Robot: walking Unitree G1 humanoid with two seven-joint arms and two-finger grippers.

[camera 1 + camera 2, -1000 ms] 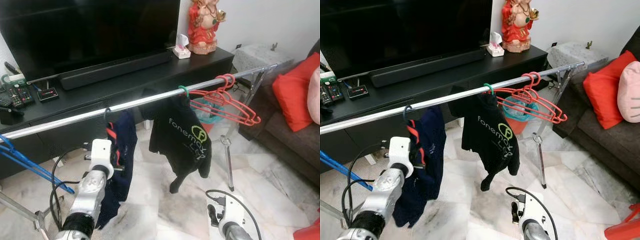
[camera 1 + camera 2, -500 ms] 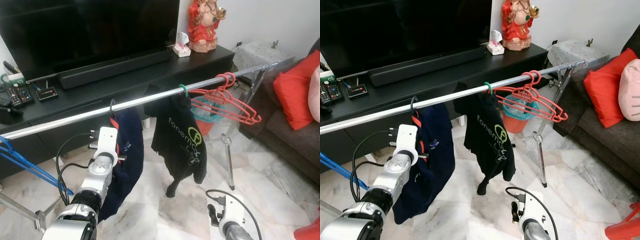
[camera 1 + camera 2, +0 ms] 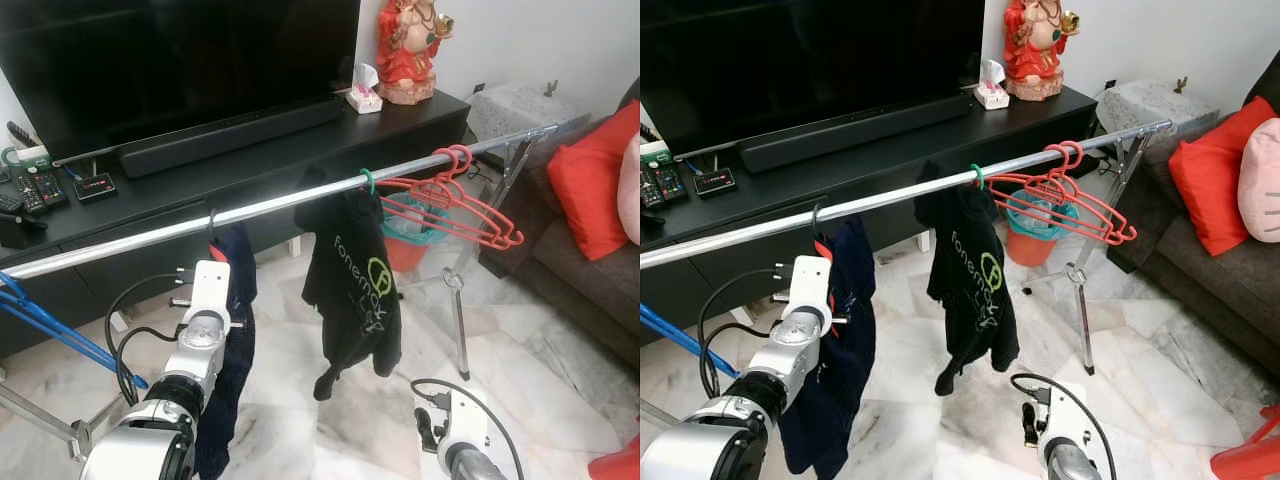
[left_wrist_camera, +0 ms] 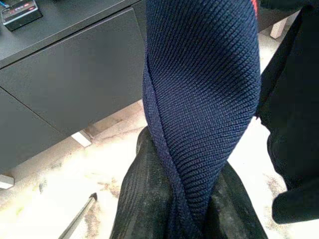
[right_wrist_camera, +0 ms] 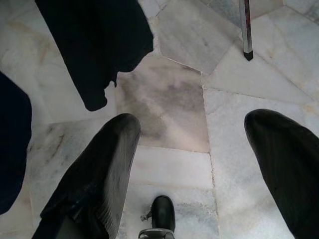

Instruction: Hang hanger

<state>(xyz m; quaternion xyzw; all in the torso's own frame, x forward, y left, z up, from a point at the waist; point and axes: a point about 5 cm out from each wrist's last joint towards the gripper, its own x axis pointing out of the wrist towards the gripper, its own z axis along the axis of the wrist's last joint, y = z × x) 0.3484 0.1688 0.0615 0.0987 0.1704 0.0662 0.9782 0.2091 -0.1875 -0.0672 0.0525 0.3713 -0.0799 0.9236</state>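
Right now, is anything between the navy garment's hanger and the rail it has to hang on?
Nothing visible: the hanger hook already sits over the rail, while the left gripper pinches the navy garment below.

living room (tv (image 3: 180, 60), sofa (image 3: 1230, 260))

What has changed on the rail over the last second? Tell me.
The left gripper, shut on the navy top, has shifted slightly, its hanger hook still over the rail; the top now hangs narrower. The black T-shirt has swung slightly. The red hangers and right gripper stayed put.
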